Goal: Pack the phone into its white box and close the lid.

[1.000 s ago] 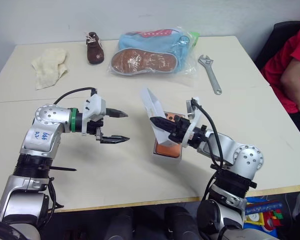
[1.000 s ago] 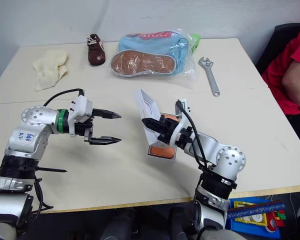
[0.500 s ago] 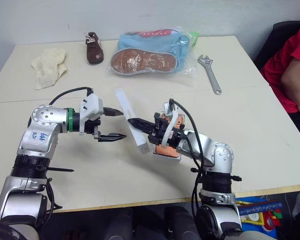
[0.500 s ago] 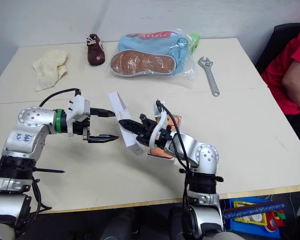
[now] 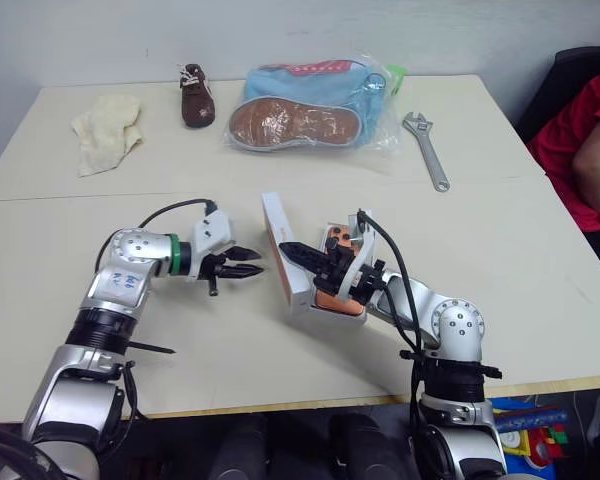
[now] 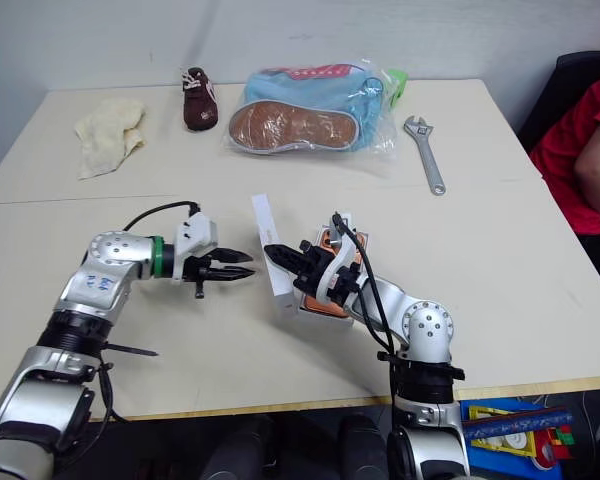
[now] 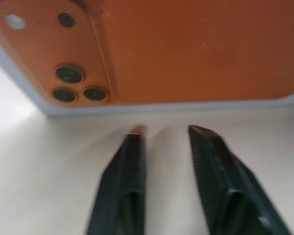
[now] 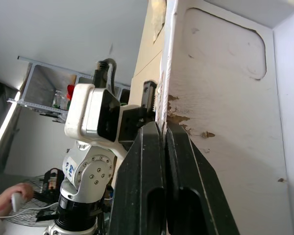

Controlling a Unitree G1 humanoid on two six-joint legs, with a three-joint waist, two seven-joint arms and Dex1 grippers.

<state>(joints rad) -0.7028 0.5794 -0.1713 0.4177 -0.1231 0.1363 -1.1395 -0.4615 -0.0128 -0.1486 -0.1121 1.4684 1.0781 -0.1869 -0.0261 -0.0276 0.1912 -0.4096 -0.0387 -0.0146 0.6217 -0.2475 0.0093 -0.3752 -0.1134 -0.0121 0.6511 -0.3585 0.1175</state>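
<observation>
Pale tabletop under us: the phone lies in the white box mid-table, and our right gripper, fingers pressed together on the wall of the lid, holds it nearly upright along the box's left edge, so closing means tipping it rightward. Our left gripper, fingers close together and holding nothing, hangs just left of the lid. Count: one phone, one box, one lid.

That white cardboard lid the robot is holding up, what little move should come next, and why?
Probably tip the white cardboard lid down over the orange-copper phone. The right gripper pinches its wall, holding it on edge beside the phone, which already lies in the shallow white box.
</observation>
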